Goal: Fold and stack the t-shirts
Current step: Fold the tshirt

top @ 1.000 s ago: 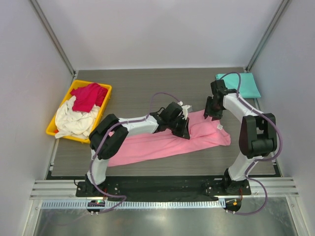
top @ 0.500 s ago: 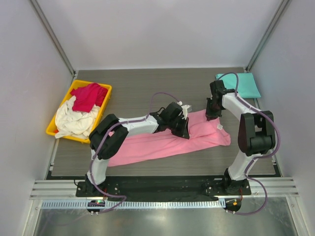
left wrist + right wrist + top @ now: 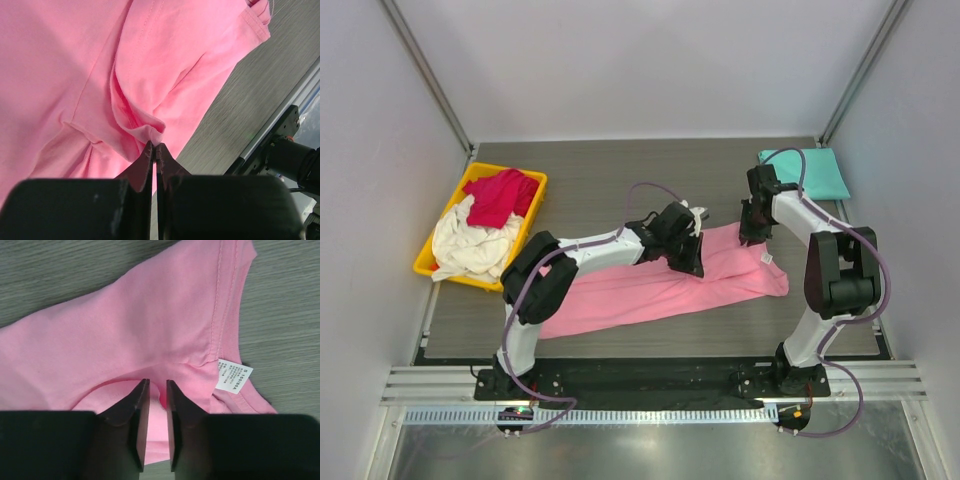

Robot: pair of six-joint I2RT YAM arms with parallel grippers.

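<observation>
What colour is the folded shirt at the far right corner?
The folded shirt is teal; top external view shows best.

A robot lab cell — white panel walls (image 3: 640, 60), aluminium frame posts (image 3: 427, 70).

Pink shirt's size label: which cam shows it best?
Right wrist: the label sits close and unobstructed at the pink shirt collar. Top view gives only a white speck; left wrist shows cloth, no label.

The left arm (image 3: 605, 250) and the right arm (image 3: 798, 215) have white tube links between bulky black joints. A thin purple cable (image 3: 645, 188) loops along each. The fingers (image 3: 138, 410) are matte black, tapering wedges.
</observation>
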